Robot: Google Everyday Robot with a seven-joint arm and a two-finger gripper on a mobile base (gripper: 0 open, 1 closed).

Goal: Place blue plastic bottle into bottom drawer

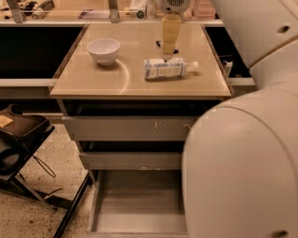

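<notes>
Hanging above one blue plastic bottle (165, 68), one gripper (168, 54), jaws' state unclear; bottom drawer (139, 207) open

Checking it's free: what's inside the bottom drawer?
The bottom drawer shows bare grey floor; its right part is hidden by the robot arm. The blue plastic bottle lies on the tabletop, claw well above.

Looked like a lab or workrm: tan desk (93, 83) over grey metal drawers (125, 128), speckled floor (46, 204), cluttered bench (56, 9) behind, black chair (18, 135) at left. Claw (168, 52) hung over desk's rear half.
</notes>
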